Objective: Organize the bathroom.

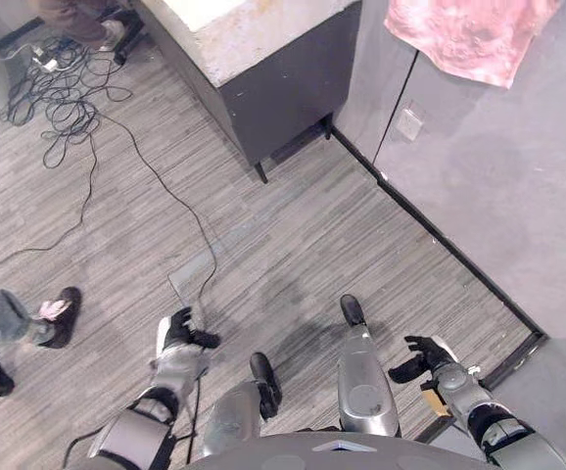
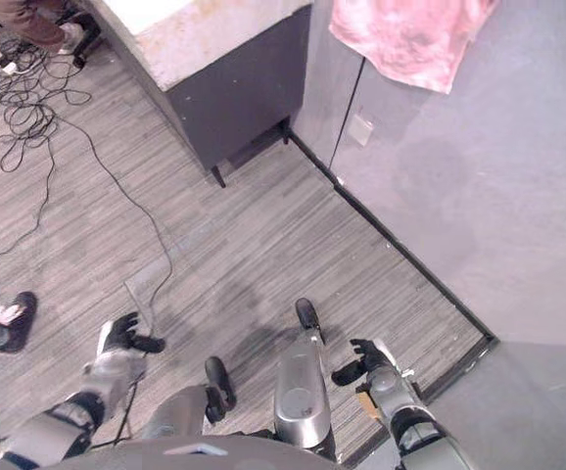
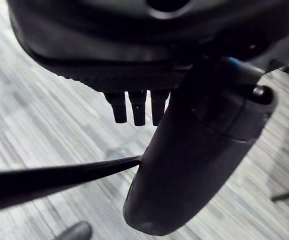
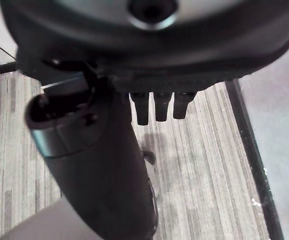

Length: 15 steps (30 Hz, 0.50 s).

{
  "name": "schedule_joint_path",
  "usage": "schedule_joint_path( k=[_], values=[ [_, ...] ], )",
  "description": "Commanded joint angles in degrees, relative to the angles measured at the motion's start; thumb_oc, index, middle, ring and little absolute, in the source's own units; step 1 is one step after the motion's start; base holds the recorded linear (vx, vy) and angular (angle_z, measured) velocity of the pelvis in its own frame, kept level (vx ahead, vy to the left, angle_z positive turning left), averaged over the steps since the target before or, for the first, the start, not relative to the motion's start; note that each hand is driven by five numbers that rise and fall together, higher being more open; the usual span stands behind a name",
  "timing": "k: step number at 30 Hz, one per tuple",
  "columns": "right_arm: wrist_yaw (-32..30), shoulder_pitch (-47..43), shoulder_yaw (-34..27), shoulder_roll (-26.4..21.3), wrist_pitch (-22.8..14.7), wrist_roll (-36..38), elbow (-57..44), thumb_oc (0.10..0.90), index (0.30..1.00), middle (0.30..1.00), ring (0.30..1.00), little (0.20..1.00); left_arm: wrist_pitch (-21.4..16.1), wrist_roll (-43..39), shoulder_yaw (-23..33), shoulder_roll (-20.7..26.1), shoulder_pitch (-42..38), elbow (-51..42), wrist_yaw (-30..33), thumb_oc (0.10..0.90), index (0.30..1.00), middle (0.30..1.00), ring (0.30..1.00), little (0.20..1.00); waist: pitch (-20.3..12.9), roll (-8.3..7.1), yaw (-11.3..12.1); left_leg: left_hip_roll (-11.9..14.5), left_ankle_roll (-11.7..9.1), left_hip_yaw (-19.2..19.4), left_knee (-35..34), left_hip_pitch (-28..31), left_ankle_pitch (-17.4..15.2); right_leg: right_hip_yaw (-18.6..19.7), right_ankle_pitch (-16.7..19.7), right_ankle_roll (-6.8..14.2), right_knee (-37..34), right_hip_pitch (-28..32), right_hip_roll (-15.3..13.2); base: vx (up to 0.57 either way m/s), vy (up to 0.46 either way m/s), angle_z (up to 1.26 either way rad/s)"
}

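Both empty hands hang low; pink towel (image 1: pixel 474 37) drapes, crumpled, on the wall.

Pink towel (image 1: pixel 474 34) on the wall is cut off by the top edge, and so is the dark cabinet (image 1: pixel 263 69). A person's shoe (image 1: pixel 60 315) and trouser leg run off the left edge. Power strip (image 1: pixel 40 59) among the floor cables is too small to read.
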Motion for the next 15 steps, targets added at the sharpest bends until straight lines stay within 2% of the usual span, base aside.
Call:
schedule_joint_path(
  k=[1,2,4,5,8,11,12,14,15],
  values=[
    [2.12,0.48,0.6,-5.77,1.71,-4.68,-3.35,0.8,0.9,0.9,0.9,0.9,0.39,0.8,2.53,3.89,1.25,-3.6,1.97,0.8,0.9,0.9,0.9,0.9,0.63,0.26,-0.02,5.56,3.33,-0.06,-3.84,5.47,-1.24,-3.82,3.38,1.34,12.23,-5.16,4.45,-0.01,0.01,-0.93],
    [2.22,0.77,0.49,-5.82,1.67,-3.78,-3.6,0.8,0.9,0.9,0.9,0.9,0.25,0.64,2.41,4.86,1.73,-3.91,1.62,0.8,0.9,0.9,0.9,0.9,0.23,0.11,-0.67,5.15,3.12,-1.12,-5.13,6.15,0.01,-4.8,1.44,-0.45,13.46,-5.32,7.69,-0.01,-0.03,-0.86],
    [0.75,1.26,0.25,-5.29,1.02,-1.42,-2.24,0.8,0.9,0.9,0.9,0.9,-0.84,0.68,2.11,5.03,0.77,-3.93,1.43,0.8,0.9,0.9,0.9,0.9,-0.04,0.33,-1.11,3.99,3.09,-1.17,-6.21,4.04,1.76,-4.95,1.2,-1.37,10.18,-2.55,8.75,0.0,-0.084,-0.26],
    [-0.25,1.54,0.17,-4.58,0.57,-1.78,-1.1,0.8,0.9,0.9,0.9,0.9,-1.11,-0.75,1.37,5.01,-0.12,-3.82,1.31,0.8,0.9,0.9,0.9,0.9,-0.11,0.31,-1.4,3.46,3.2,-2.78,-4.8,2.55,1.82,-4.06,1.63,-2.11,9.81,-3.23,9.36,0.0,-0.069,0.39],
    [-3.13,2.63,0.2,-4.63,-1.31,-1.35,0.69,0.8,0.9,0.9,0.9,0.9,-0.73,-1.72,1.38,3.14,-1.66,-5.02,0.62,0.8,0.9,0.9,0.9,0.9,0.34,2.13,-2.92,4.38,1.54,-4.25,-1.39,1.42,4.52,-4.6,0.66,-4.17,11.62,-4.18,10.63,0.03,0.036,0.77],
    [-3.22,1.47,0.52,-5.2,-0.83,-1.46,0.56,0.8,0.9,0.9,0.9,0.9,-1.41,-2.65,1.52,1.92,-3.04,-4.15,0.83,0.8,0.9,0.9,0.9,0.9,0.7,2.04,-3.15,4.98,0.27,-7.07,5.9,-1.01,8.84,-4.04,0.27,-5.92,11.9,-3.59,11.78,0.06,0.073,-0.05],
    [-3.11,0.2,1.7,-5.75,-0.92,-1.01,1.05,0.8,0.9,0.9,0.9,0.9,-2.12,-4.96,1.21,1.26,-3.69,-3.58,1.75,0.8,0.9,0.9,0.9,0.9,1.68,0.73,-2.03,5.09,-0.18,-11.73,13.51,-6.6,12.64,-1.68,-0.43,-7.2,12.21,-2.23,12.88,0.05,0.095,-0.33],
    [-3.38,-0.08,1.98,-5.81,-1.25,-0.26,1.26,0.8,0.9,0.9,0.9,0.9,-2.66,-4.61,1.4,0.78,-3.66,-3.47,1.86,0.8,0.9,0.9,0.9,0.9,1.84,0.35,-1.66,5.86,0.17,-12.13,11.0,-7.26,12.84,-0.86,-0.89,-7.08,12.41,-1.82,13.08,0.06,0.154,-0.61],
    [-3.72,-0.2,2.03,-5.8,-1.43,0.18,1.32,0.8,0.9,0.9,0.9,0.9,-3.24,-4.21,1.37,0.58,-3.67,-3.12,1.69,0.8,0.9,0.9,0.9,0.9,1.81,0.58,-1.7,7.14,0.29,-11.85,5.4,-6.33,13.0,-0.48,-1.39,-6.68,12.56,-1.76,13.3,0.09,0.286,-0.77]
  ],
)
